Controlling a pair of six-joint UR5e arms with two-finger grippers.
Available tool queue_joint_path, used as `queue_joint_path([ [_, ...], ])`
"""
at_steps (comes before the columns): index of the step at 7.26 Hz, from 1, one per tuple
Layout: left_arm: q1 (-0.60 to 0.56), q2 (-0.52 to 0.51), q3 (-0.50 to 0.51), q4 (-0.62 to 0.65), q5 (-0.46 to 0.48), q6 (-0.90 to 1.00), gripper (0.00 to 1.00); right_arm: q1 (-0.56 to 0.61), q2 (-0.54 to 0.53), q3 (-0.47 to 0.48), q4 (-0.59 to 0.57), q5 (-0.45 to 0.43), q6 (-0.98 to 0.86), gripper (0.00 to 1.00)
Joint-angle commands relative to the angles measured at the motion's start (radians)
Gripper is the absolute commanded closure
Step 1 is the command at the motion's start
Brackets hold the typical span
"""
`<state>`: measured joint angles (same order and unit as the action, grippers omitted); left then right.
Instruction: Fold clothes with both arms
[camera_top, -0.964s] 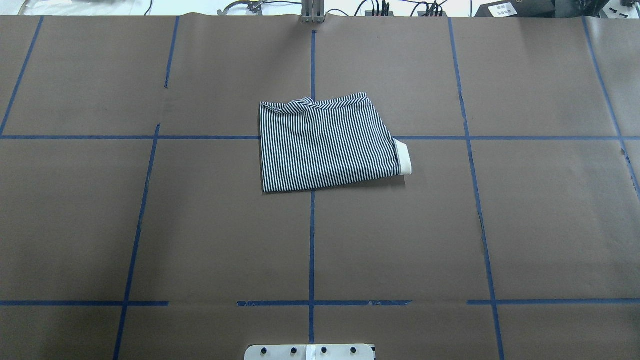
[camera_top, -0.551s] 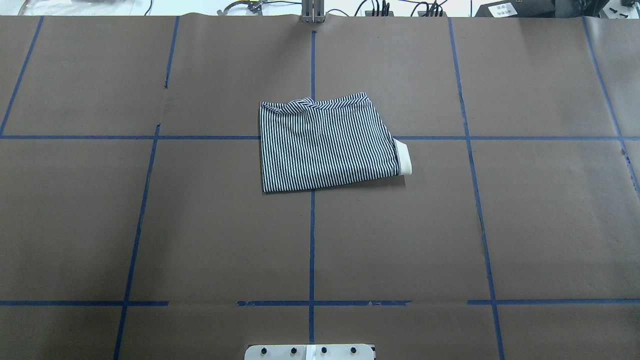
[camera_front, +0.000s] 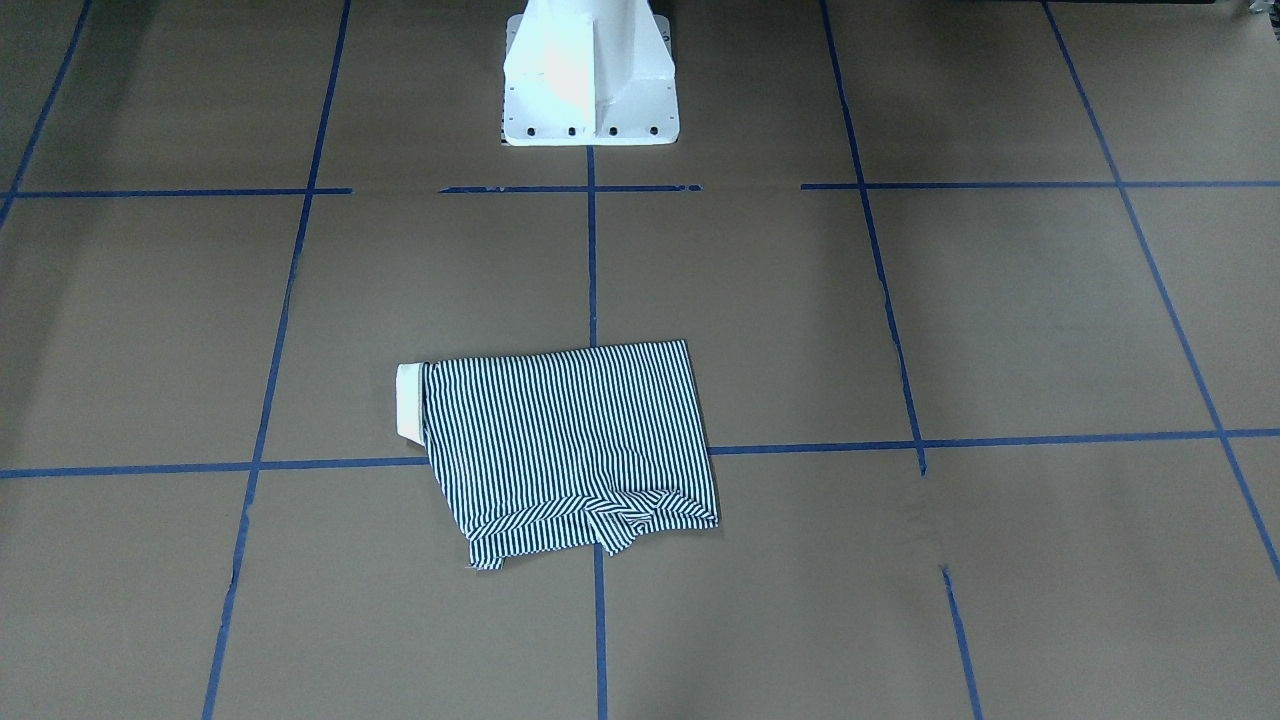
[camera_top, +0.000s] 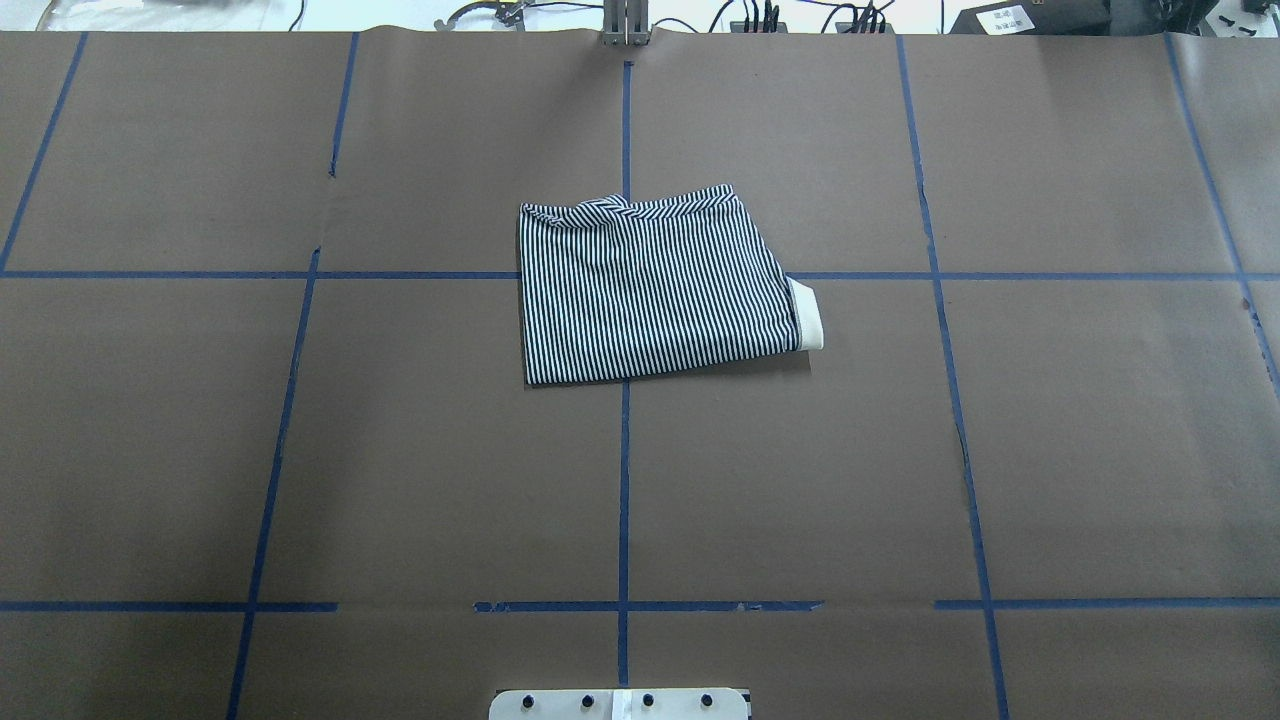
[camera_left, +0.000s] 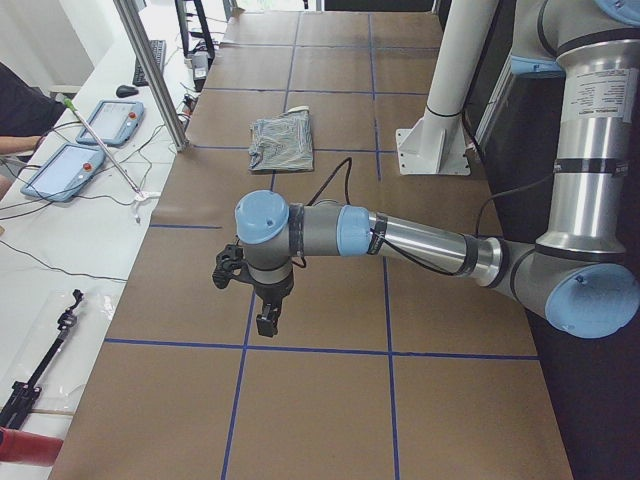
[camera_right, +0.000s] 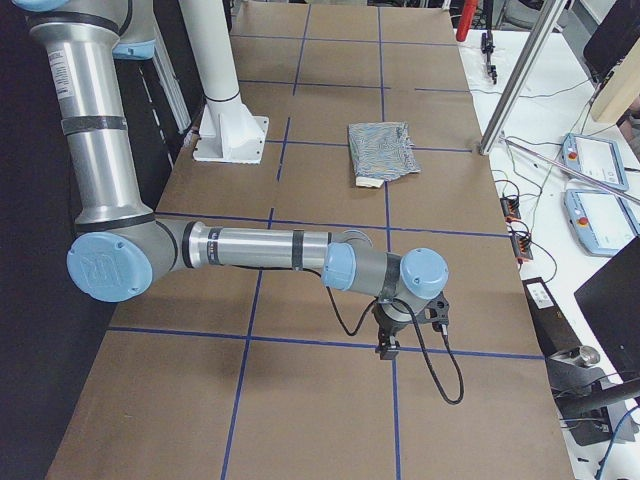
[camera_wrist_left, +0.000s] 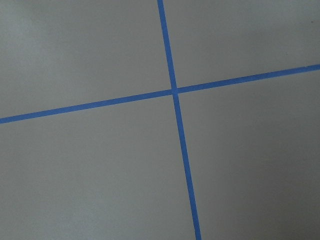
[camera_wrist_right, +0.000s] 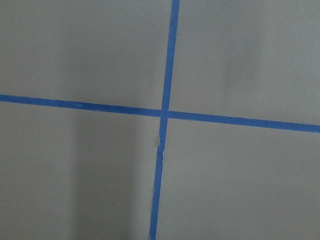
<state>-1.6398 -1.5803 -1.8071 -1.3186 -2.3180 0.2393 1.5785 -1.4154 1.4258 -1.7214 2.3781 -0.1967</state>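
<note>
The clothes are one striped navy-and-white shirt (camera_top: 650, 290), folded into a compact rectangle at the middle of the brown table. Its cream collar (camera_top: 810, 315) pokes out at one side; the shirt (camera_front: 565, 440) also appears in the front-facing view with its collar (camera_front: 408, 402) on the left. Both arms are far from it. The left gripper (camera_left: 265, 315) hangs over the table's left end, the right gripper (camera_right: 388, 345) over the right end. Whether either is open or shut I cannot tell. Each wrist view holds only brown paper and a blue tape cross.
The white pedestal base (camera_front: 590, 90) stands at the robot's side of the table. Blue tape lines (camera_top: 624, 480) grid the paper. Beyond the far edge lie tablets (camera_left: 105, 120), cables and a metal post (camera_left: 150, 70); a person's sleeve (camera_left: 15, 100) shows there.
</note>
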Motion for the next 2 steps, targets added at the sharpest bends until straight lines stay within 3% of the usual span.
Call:
queue_joint_path([
  [1, 0.0, -0.001, -0.037, 0.004, -0.003, 0.0, 0.0, 0.0, -0.016, 0.004, 0.034, 0.001, -0.001, 0.0],
  [2, 0.002, -0.003, -0.022, -0.002, -0.001, 0.0, 0.0, 0.0, -0.019, 0.014, 0.034, 0.004, -0.001, 0.0],
])
